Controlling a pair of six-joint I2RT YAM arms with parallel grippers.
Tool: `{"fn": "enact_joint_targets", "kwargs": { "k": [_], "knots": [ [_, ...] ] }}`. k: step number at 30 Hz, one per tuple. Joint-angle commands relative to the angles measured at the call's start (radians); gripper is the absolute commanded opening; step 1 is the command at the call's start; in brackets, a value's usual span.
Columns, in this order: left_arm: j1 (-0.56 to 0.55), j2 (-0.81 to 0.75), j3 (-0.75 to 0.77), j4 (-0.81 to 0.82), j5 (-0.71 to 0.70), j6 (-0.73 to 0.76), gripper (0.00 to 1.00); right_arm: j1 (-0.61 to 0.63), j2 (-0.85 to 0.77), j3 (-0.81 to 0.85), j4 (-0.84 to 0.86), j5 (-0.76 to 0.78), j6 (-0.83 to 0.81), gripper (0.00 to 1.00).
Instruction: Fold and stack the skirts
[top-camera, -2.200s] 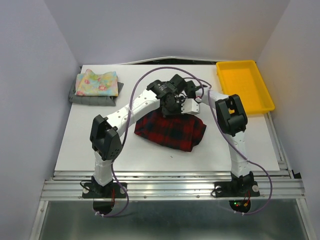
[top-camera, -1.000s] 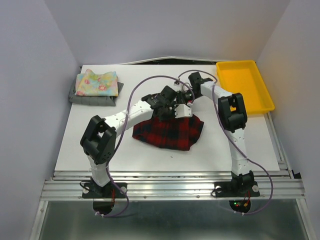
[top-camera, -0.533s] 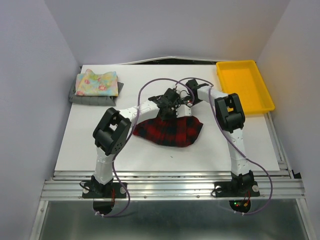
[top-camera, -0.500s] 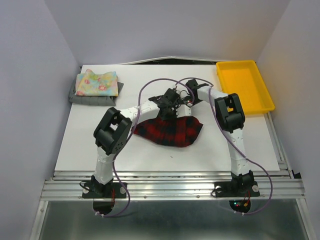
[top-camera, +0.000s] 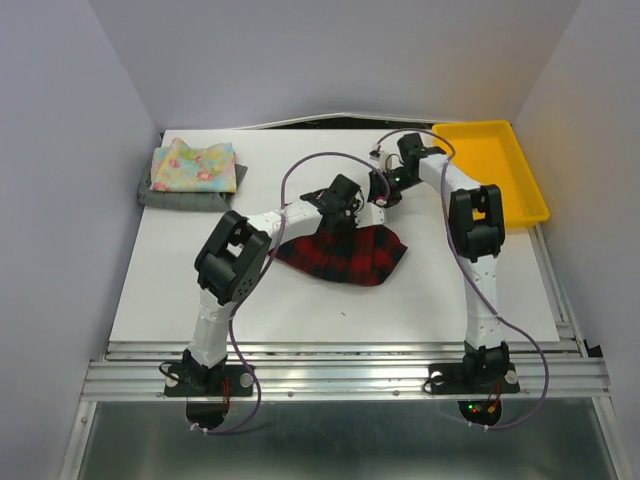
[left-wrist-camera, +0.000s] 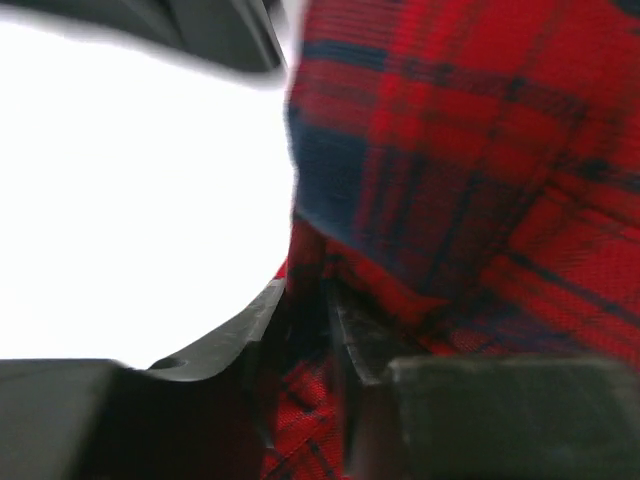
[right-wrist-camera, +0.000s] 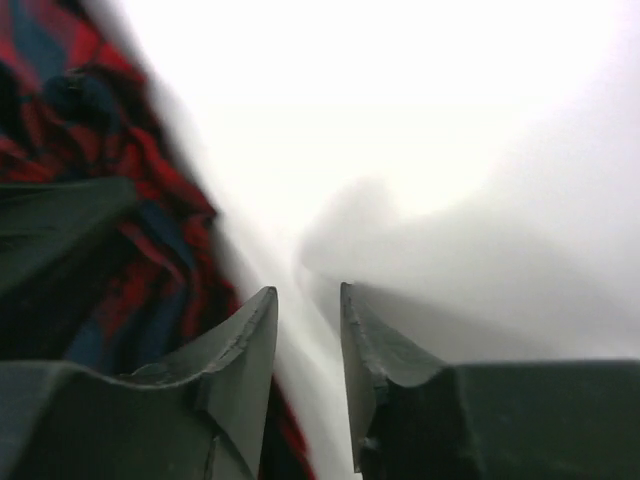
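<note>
The red-and-dark plaid skirt (top-camera: 345, 252) lies in a folded heap at the middle of the table. My left gripper (top-camera: 349, 204) sits at its far edge. In the left wrist view the jaws stand slightly apart and open (left-wrist-camera: 308, 292), with a fold of plaid cloth (left-wrist-camera: 470, 170) lying loosely between them. My right gripper (top-camera: 384, 192) hovers just beyond the skirt's far right corner; its jaws (right-wrist-camera: 308, 292) are open over bare table, with the plaid edge (right-wrist-camera: 120, 210) to their left. The floral skirt (top-camera: 195, 165) rests folded on the grey skirt (top-camera: 182, 198) at the far left.
A yellow plastic tray (top-camera: 490, 172) stands at the far right corner. The white table top (top-camera: 200, 290) ends at a metal rail along the near edge. Grey walls close in on both sides, and purple cables loop above both arms.
Both grippers' jaws have parted. The right gripper has moved away and to the right, off the plaid skirt. The left arm's elbow has swung inward.
</note>
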Motion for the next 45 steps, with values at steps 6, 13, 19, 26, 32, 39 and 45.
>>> {"fn": "enact_joint_targets", "kwargs": {
  "k": [6,13,19,26,32,39,45],
  "knots": [
    [0.064,0.044,0.194,-0.236,0.073,-0.175,0.61,-0.091,-0.235,0.022,-0.062,0.145,-0.028,0.48],
    [0.147,-0.071,0.414,-0.361,0.123,-0.342,0.93,-0.154,-0.435,-0.024,-0.059,0.024,0.018,0.48],
    [0.214,-0.316,0.235,-0.281,0.314,-0.483,0.99,-0.111,-0.617,-0.257,0.016,-0.379,0.133,0.52],
    [0.334,-0.399,0.026,-0.237,0.863,-0.697,0.68,0.074,-0.653,-0.504,0.137,-0.464,0.228,0.51],
    [0.357,-0.323,-0.104,-0.070,0.945,-0.876,0.50,0.095,-0.543,-0.583,0.260,-0.415,0.308,0.49],
    [0.381,-0.105,-0.094,0.136,0.870,-1.063,0.50,0.039,-0.383,-0.603,0.328,-0.256,0.266,0.47],
    [0.453,0.093,-0.009,0.138,0.766,-1.059,0.49,0.015,-0.253,-0.551,0.323,-0.035,0.173,0.50]
  ]
}}
